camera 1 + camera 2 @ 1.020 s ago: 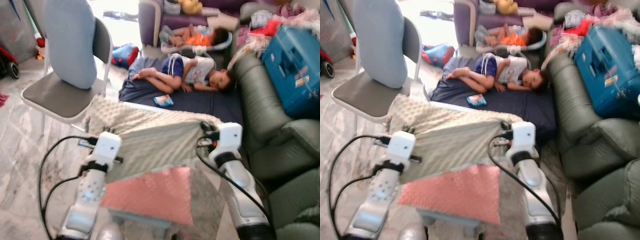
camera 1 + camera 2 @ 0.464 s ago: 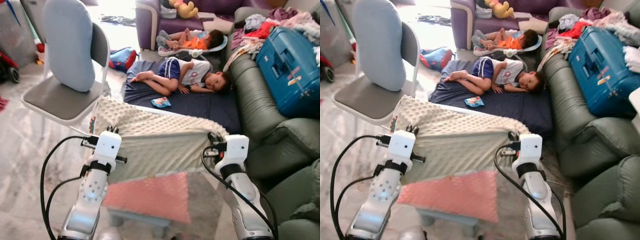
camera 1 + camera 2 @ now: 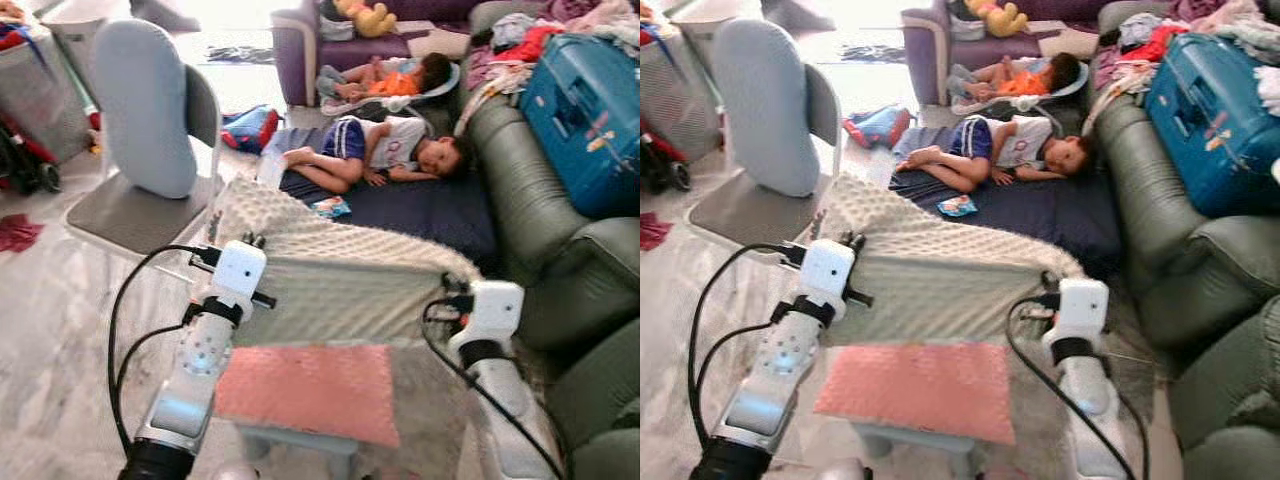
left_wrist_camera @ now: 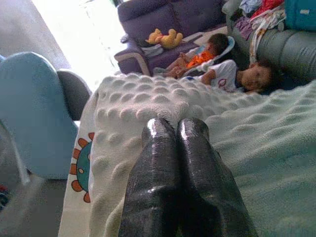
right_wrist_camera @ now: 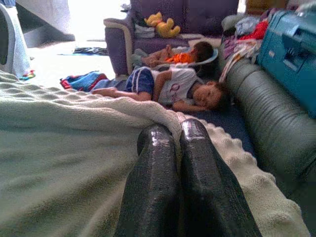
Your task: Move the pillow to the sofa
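Observation:
A cream pillow (image 3: 340, 290) with a bumpy top and a smooth pale green side hangs stretched between my two arms, above a pink-topped stool (image 3: 310, 392). My left gripper (image 4: 175, 132) is shut on its left end, near a printed sun pattern. My right gripper (image 5: 174, 134) is shut on the right end, with a fold of the cover pinched between its fingertips. The dark green sofa (image 3: 520, 200) runs along the right, beyond the pillow's right end.
A blue suitcase (image 3: 585, 110) and piled clothes lie on the green sofa. One person lies on a dark mat (image 3: 440, 210) straight ahead. A folding chair (image 3: 130, 205) with a light blue cushion (image 3: 145, 110) stands at left. A purple sofa (image 3: 300, 40) is at the back.
The whole view has shifted as the camera moved. Both grippers keep hold of the pillow, and the left arm now reaches higher and further forward.

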You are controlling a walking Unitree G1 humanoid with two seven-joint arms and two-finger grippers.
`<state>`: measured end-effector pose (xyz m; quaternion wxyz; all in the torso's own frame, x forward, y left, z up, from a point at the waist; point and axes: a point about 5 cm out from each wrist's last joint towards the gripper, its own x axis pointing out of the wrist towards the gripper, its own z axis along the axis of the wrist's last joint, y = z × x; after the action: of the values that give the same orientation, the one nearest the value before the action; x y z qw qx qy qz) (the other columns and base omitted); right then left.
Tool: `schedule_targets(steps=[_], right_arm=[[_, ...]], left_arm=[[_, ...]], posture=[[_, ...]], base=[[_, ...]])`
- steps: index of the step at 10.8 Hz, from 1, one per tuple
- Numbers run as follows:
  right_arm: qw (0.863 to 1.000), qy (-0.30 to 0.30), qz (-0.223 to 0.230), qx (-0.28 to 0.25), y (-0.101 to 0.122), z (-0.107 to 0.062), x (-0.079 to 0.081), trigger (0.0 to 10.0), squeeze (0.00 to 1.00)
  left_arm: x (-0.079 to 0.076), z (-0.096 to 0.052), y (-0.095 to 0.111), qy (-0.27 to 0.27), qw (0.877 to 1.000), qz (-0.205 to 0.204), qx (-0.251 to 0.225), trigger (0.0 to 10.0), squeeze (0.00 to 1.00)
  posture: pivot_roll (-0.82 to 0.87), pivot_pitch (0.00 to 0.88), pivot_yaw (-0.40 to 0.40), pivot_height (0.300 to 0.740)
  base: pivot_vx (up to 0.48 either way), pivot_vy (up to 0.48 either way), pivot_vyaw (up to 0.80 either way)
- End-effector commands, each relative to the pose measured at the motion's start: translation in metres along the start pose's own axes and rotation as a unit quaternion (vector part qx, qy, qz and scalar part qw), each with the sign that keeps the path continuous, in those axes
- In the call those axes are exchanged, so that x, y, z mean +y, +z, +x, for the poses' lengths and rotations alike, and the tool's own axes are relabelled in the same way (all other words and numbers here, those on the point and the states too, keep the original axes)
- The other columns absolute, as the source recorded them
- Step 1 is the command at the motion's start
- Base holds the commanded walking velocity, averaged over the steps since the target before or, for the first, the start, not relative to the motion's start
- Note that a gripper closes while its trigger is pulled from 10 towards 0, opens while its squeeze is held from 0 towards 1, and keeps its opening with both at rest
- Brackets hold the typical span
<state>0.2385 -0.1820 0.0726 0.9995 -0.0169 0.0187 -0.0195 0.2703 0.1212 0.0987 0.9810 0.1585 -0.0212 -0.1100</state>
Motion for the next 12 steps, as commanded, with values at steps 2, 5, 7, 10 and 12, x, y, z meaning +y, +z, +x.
schedule_targets(steps=[2, 5, 7, 10, 12], right_arm=[[1.0, -0.004, -0.007, -0.005, 0.004, 0.007, -0.005, 10.0, 0.0], [1.0, 0.015, 0.002, 0.0, 0.004, 0.015, 0.003, 10.0, 0.0], [1.0, 0.025, -0.007, -0.003, 0.008, 0.021, 0.002, 10.0, 0.0], [0.999, -0.008, 0.03, 0.01, 0.007, 0.023, -0.01, 10.0, 0.0], [0.999, -0.009, 0.034, 0.013, 0.005, 0.022, -0.01, 10.0, 0.0]], left_arm=[[0.007, -0.005, -0.004, 0.012, 1.0, -0.005, 0.007, 10.0, 0.0], [0.004, -0.01, -0.007, 0.017, 1.0, -0.017, 0.014, 10.0, 0.0], [0.001, -0.01, -0.006, 0.023, 0.999, -0.028, 0.016, 10.0, 0.0], [0.0, -0.01, -0.007, 0.023, 0.999, -0.032, 0.019, 10.0, 0.0], [-0.001, -0.01, -0.006, 0.022, 0.999, -0.033, 0.019, 10.0, 0.0]], posture=[[-0.08, 0.046, -0.013, 0.74], [-0.06, 0.044, -0.041, 0.74], [-0.06, 0.045, -0.055, 0.74], [-0.06, 0.053, -0.056, 0.74], [-0.07, 0.058, -0.054, 0.74]], base=[[0.0, 0.0, -0.3], [-0.081, 0.0, -0.53], [-0.319, 0.0, 0.0], [-0.34, 0.0, 0.0], [-0.339, 0.0, 0.0]])
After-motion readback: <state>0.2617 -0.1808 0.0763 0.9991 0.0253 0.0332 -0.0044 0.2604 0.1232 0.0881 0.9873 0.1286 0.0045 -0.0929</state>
